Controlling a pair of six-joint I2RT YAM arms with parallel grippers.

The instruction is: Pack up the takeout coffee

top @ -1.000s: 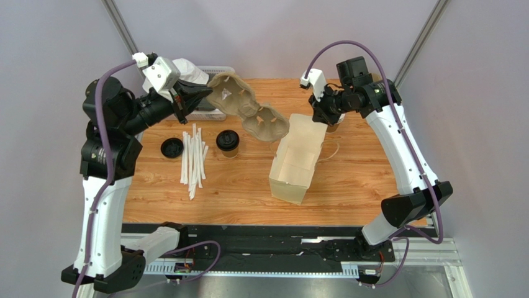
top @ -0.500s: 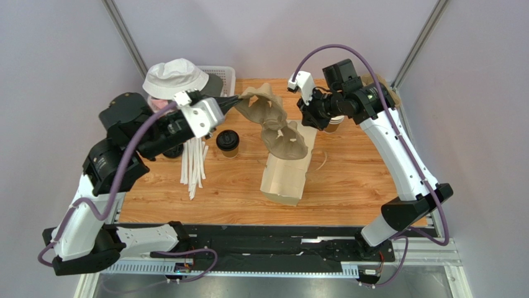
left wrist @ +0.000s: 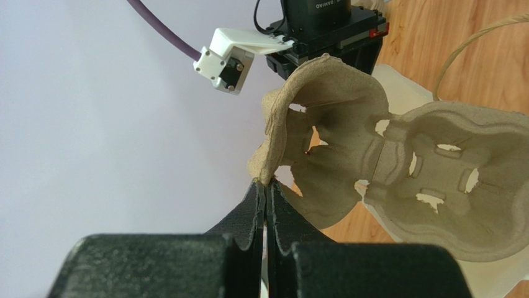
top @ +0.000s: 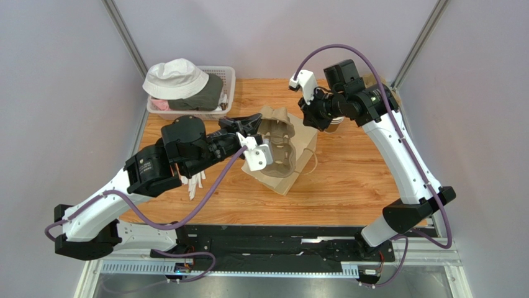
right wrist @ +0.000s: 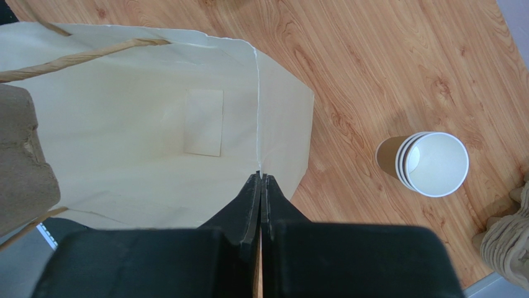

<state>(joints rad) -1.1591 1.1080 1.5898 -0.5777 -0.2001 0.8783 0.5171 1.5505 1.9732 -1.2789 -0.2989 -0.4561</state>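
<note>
My left gripper (top: pixel 256 120) is shut on the edge of the moulded pulp cup tray (top: pixel 277 141), which hangs over the mouth of the brown paper bag (top: pixel 297 162). In the left wrist view the gripper (left wrist: pixel 267 184) pinches the tray (left wrist: pixel 397 174) at its rim. My right gripper (top: pixel 313 119) is shut on the bag's far rim. In the right wrist view the gripper (right wrist: pixel 261 176) holds the rim, with the bag's pale inside (right wrist: pixel 136 112) open below and the tray (right wrist: pixel 25 167) at the left. The takeout coffee is hidden behind my left arm.
A white basket (top: pixel 227 77) holding a white hat (top: pixel 175 77) stands at the back left. Lidless paper cups (right wrist: pixel 431 162) are stacked right of the bag, also in the top view (top: pixel 336 122). White straws (top: pixel 196 181) show under my left arm.
My left arm has swung right and down, carrying the pulp tray from above the table to over the bag's mouth. The bag is still upright. The right gripper kept its hold.
</note>
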